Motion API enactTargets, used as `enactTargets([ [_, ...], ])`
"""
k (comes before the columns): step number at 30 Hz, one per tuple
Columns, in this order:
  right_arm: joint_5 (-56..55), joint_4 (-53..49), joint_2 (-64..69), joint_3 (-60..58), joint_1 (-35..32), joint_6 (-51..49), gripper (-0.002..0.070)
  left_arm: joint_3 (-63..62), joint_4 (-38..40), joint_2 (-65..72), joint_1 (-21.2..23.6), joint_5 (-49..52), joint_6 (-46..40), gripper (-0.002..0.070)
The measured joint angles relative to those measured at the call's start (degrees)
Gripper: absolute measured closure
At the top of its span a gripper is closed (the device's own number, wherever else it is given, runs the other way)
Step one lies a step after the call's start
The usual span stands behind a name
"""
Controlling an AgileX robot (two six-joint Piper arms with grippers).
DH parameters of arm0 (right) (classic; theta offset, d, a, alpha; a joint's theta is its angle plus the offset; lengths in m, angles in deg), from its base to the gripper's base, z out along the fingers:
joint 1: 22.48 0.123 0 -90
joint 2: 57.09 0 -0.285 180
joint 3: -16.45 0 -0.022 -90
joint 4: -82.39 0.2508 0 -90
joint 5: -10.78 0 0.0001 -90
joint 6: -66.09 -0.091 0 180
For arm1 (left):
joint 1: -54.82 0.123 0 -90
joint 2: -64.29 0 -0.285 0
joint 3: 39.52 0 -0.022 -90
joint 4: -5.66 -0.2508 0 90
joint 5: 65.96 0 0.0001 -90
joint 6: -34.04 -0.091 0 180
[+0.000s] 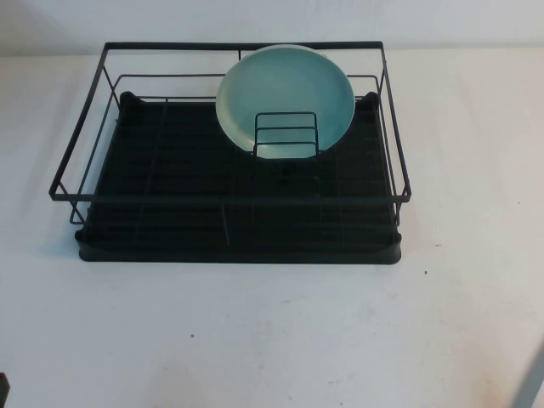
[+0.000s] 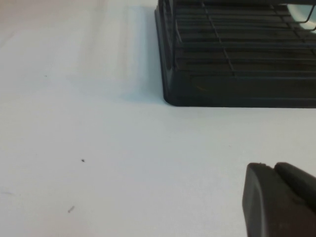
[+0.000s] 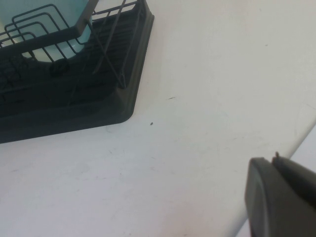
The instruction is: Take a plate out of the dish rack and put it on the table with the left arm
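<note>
The plate (image 1: 285, 95) stands on edge in the dish rack (image 1: 229, 200), leaning behind the small wire divider (image 1: 286, 136) in the upper middle of the high view — well inside the rack, toward its back rail. The rack sits on the white table (image 1: 272, 331). The left gripper (image 2: 281, 200) hangs low over bare table near the rack's corner; the right gripper (image 3: 284, 197) does likewise on its side — both pincers are pressed together.
</note>
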Motion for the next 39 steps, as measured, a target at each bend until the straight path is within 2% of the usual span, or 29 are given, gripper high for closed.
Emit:
enactTargets([
  [3,0.00,0.00,0.00,0.00,0.00,0.00,0.0696,0.00,-0.38,0.00,0.00,-1.19,0.46,0.0678],
  [5,0.00,0.00,0.00,0.00,0.00,0.00,0.0696,0.00,2.88,0.00,0.00,-3.67,2.99,0.0678],
  [7,0.00,0.00,0.00,0.00,0.00,0.00,0.0696,0.00,9.25,0.00,0.00,-7.60,7.53,0.0678],
  [10,0.00,0.00,0.00,0.00,0.00,0.00,0.0696,0.00,23.36,0.00,0.00,-13.80,15.76,0.0678],
  [12,0.00,0.00,0.00,0.00,0.00,0.00,0.0696,0.00,27.68,0.00,0.00,-16.60,17.75,0.0678],
  [18,0.00,0.00,0.00,0.00,0.00,0.00,0.0696,0.00,28.60,0.00,0.00,-18.78,11.57,0.0678],
  [25,0.00,0.00,0.00,0.00,0.00,0.00,0.0696,-0.60,28.12,0.00,0.00,-23.48,14.43,0.0678],
  [28,0.00,0.00,0.00,0.00,0.00,0.00,0.0696,-7.50,23.53,1.30,0.00,-14.76,11.41,0.0678],
  [33,0.00,0.00,0.00,0.00,0.00,0.00,0.0696,-28.44,10.12,16.24,0.00,2.99,4.51,0.0678],
  [35,0.00,0.00,0.00,0.00,0.00,0.00,0.0696,-38.60,6.85,25.29,0.00,12.25,-1.40,0.0678],
  [39,0.00,0.00,0.00,0.00,0.00,0.00,0.0696,-57.17,7.06,42.17,0.00,28.96,-15.53,0.0678],
])
